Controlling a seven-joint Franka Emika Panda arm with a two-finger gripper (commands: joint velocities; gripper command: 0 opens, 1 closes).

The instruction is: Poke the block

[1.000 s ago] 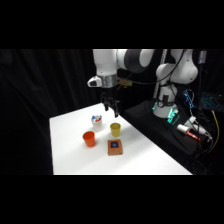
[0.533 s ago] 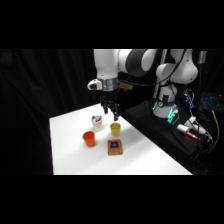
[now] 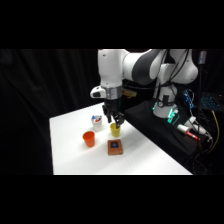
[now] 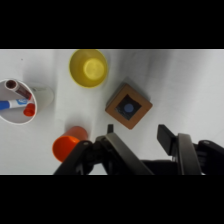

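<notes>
Table [image 3: 70,150] held four things under the arm. In the wrist view, leftmost stood a white cup [image 4: 15,102] holding markers, one blue and one brown. Below and right of it stood an orange cup [image 4: 67,146]; nothing showed in it. At top sat a yellow cup [image 4: 88,67], empty. Right of these lay the block [image 4: 129,106], flat, blue mark up, apart from every cup. The gripper [image 4: 137,134] hung above it, fingers spread apart and holding nothing.
</notes>
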